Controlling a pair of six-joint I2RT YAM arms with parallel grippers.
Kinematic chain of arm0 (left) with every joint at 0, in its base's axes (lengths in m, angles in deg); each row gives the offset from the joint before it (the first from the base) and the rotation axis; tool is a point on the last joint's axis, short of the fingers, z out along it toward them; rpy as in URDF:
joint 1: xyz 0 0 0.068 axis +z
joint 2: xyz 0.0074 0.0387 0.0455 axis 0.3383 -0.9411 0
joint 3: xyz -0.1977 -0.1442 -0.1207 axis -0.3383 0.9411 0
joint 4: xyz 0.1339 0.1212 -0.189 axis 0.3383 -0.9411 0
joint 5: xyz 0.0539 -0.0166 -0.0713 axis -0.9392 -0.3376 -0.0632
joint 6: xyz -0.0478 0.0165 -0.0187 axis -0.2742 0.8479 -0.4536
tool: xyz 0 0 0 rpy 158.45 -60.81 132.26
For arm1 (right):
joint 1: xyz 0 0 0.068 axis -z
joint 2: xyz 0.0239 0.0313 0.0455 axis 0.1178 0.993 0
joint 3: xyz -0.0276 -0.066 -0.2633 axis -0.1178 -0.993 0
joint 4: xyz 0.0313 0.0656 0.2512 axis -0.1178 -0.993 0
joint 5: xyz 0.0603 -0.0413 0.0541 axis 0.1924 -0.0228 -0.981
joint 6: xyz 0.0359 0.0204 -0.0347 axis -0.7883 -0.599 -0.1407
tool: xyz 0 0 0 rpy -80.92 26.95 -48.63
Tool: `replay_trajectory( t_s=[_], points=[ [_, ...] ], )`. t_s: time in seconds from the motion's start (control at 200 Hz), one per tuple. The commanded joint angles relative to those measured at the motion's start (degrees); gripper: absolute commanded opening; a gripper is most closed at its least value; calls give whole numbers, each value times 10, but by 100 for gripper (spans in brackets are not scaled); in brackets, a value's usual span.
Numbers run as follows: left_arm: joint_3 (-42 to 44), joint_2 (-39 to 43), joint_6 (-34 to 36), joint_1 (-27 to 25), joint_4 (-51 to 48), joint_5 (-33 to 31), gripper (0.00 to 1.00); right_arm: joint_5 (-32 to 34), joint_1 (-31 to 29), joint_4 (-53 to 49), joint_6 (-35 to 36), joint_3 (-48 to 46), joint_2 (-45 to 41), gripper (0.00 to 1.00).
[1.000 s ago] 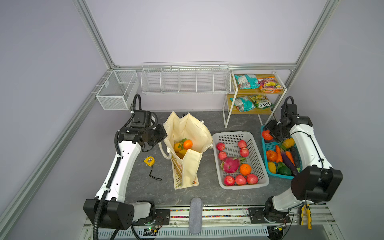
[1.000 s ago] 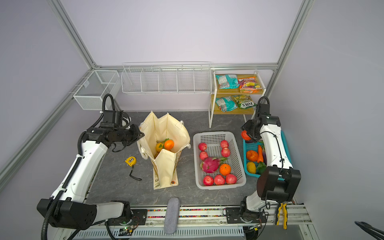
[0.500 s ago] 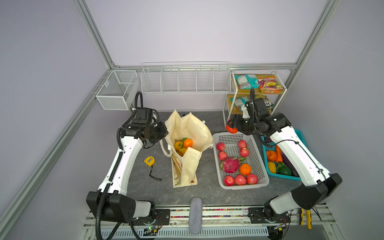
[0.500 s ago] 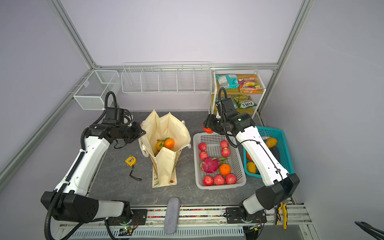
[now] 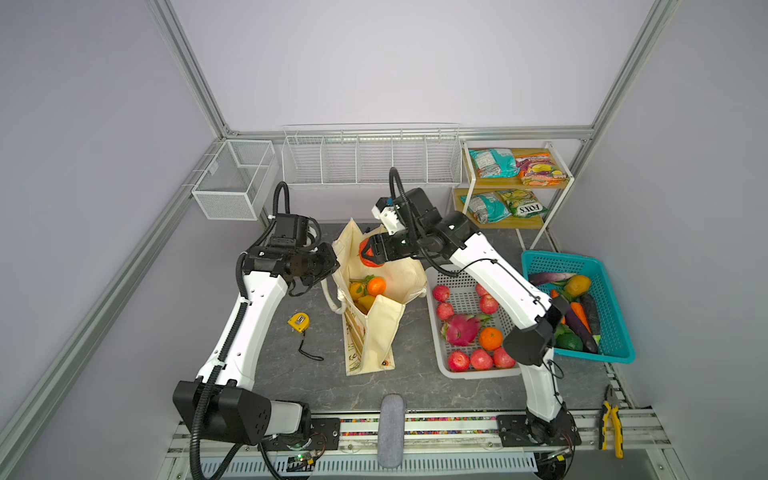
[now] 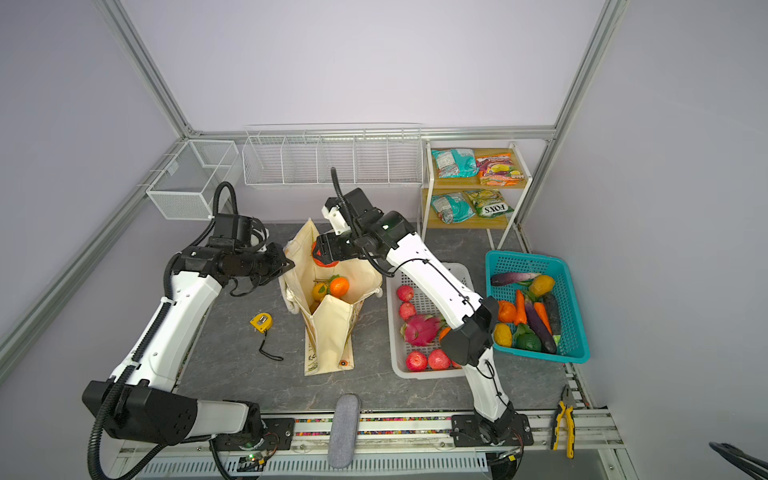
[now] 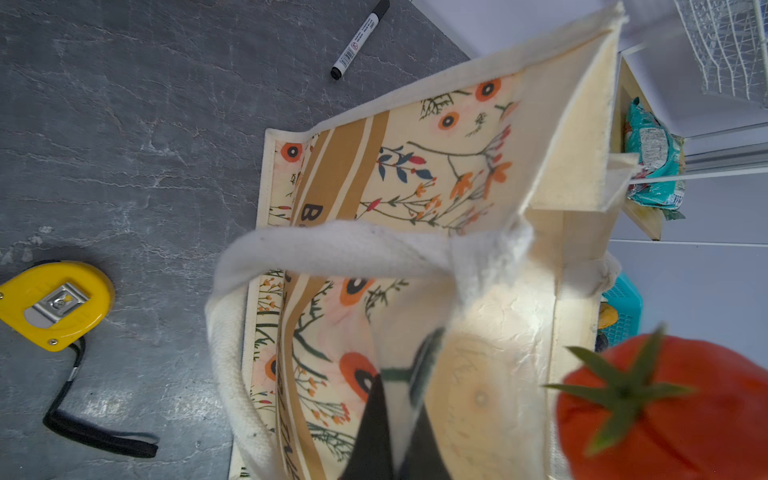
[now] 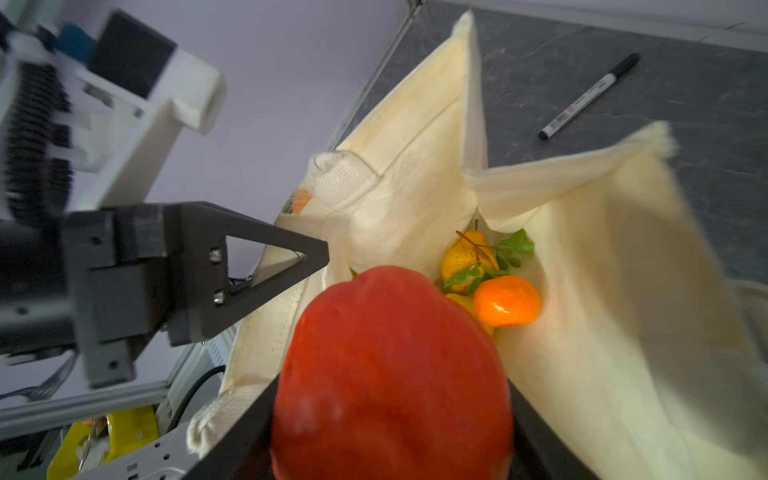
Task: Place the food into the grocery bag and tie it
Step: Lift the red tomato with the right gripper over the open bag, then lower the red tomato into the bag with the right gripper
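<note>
Both grip: left claw (image 5: 332, 264) pinches the grocery bag (image 5: 405, 274) open at nine o'clock, admitting the tomato (image 8: 390, 374) right claw (image 5: 370, 253) clasps.

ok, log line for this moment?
left gripper: shut on bag rim | right gripper: holds tomato over bag | bag: open, fruit inside

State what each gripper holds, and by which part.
Right gripper clamps the tomato by its sides; left gripper pinches the bag's top edge.
</note>
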Motion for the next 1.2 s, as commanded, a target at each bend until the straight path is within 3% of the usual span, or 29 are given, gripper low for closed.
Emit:
replay_trajectory(
  t_s=[0.0, 0.355, 1.195],
  points=[
    [-7, 13, 0, -2, -3, -1, 0, -50, -7, -76, 41, 41, 49, 65],
    [1, 22, -21, -2, 14, 12, 0, -60, -20, -102, 59, 8, 105, 65],
    [4, 19, -27, -2, 32, 31, 0, 3, -58, -122, 112, -15, 168, 66]
  ],
)
